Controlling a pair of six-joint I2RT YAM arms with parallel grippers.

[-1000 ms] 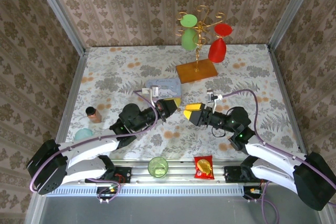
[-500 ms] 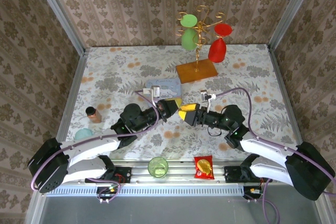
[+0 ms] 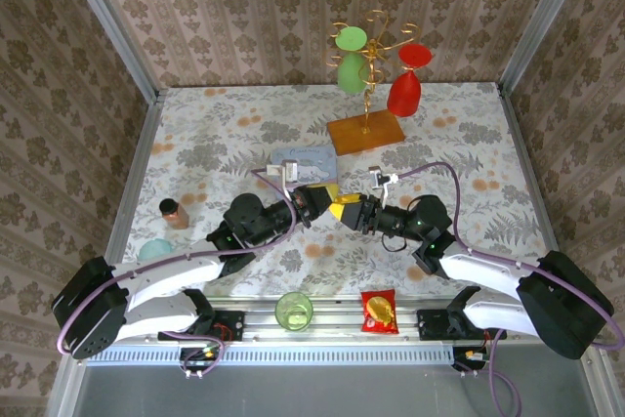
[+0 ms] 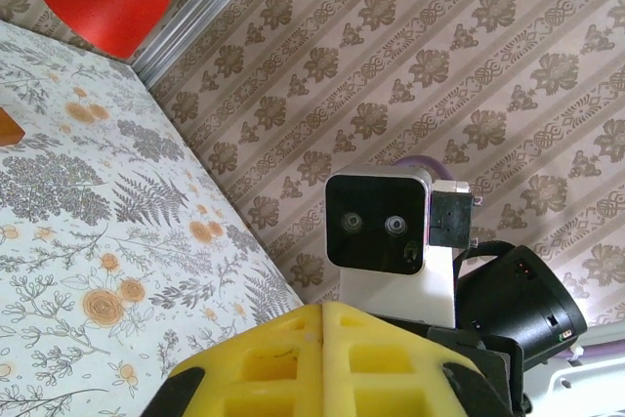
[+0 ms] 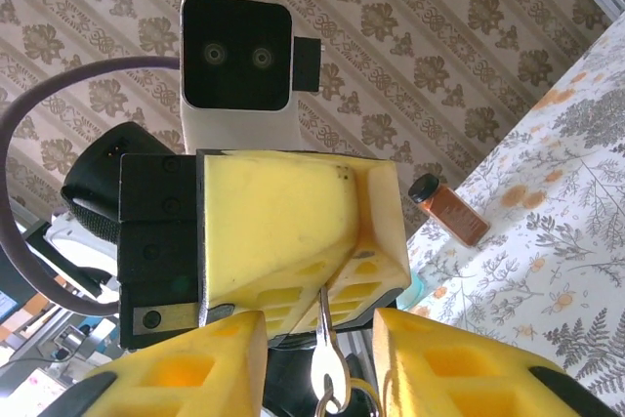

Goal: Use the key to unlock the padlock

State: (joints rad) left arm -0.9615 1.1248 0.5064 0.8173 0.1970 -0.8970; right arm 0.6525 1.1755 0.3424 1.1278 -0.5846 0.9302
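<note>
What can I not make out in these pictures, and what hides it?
- Padlock: top external, the spot where left gripper and right gripper meet is covered by them, too small to read.
- Thin metal piece: right wrist, top end hidden between the left gripper's shut fingers, bottom cut by the edge; key or shackle, unclear.
- Left wrist: own fingers hide what they grip.

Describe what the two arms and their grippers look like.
The left arm and right arm match: white lower links, black joints and forearms, a purple cable looping to each wrist. The left gripper and right gripper carry blocky yellow fingers with square recesses, below a white camera box with a black two-lens face.
</note>
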